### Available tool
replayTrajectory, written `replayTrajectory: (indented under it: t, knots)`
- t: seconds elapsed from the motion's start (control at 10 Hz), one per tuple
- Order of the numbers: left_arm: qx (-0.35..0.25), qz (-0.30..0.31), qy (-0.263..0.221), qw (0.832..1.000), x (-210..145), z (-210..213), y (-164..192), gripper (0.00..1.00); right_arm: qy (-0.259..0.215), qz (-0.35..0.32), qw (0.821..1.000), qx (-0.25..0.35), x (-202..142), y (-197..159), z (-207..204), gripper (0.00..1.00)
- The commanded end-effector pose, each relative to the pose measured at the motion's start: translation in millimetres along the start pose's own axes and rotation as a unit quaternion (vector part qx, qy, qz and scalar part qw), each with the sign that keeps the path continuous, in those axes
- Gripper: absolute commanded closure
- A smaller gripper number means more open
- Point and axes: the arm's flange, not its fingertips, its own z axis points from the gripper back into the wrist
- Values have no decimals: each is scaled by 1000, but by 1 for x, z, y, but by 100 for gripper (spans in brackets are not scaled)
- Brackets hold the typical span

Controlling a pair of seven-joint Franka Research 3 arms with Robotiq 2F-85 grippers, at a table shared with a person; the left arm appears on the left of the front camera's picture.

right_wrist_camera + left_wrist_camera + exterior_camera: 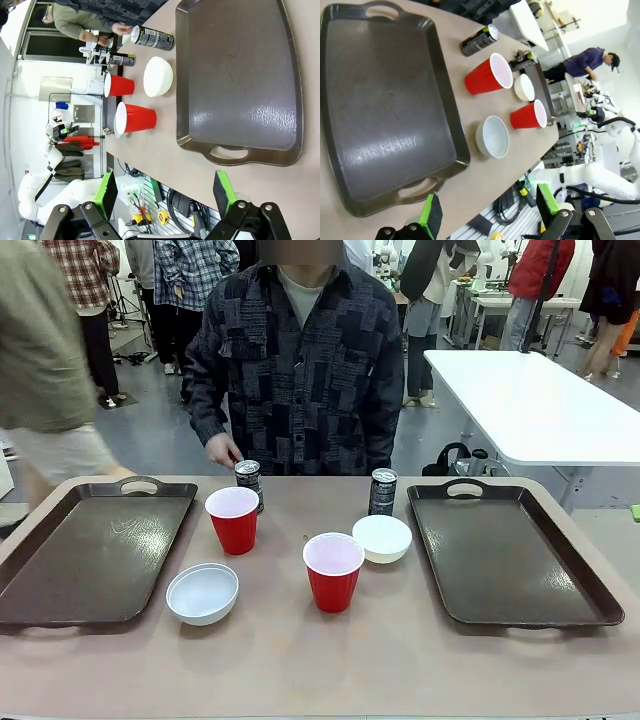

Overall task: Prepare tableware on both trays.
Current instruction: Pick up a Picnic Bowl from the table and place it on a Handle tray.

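Note:
Two dark brown trays lie bare, the left tray [90, 555] [380, 100] and the right tray [510, 555] [240, 75]. Between them stand two red cups [232, 519] [333, 571], two white bowls [203, 593] [382, 538] and two dark cans [249, 481] [383, 490]. In the left wrist view my left gripper [488, 210] hangs open above the table's near edge, off the tray's end, with a bowl [492, 136] and a cup [489, 75] ahead. My right gripper [164, 195] is open too, off the right tray's handle end, with a bowl [158, 76] and a can [154, 37] beyond.
A person stands at the far side, one hand [222, 450] resting by the left can. A white table [530, 400] stands behind at the right, and other people move in the background. Bare tabletop [320, 660] runs along the front edge.

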Motion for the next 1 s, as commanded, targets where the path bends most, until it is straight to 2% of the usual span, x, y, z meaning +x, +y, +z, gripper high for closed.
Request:
replayTrajectory:
  t: [0.0,0.9]
  knots:
    - [-10,-5,-6,1000,0,1,2,0,-1,-2,1000,7,1,-1,-1,0]
    - [-10,-5,-6,1000,0,1,2,0,1,0,1000,0,0,0,0,0]
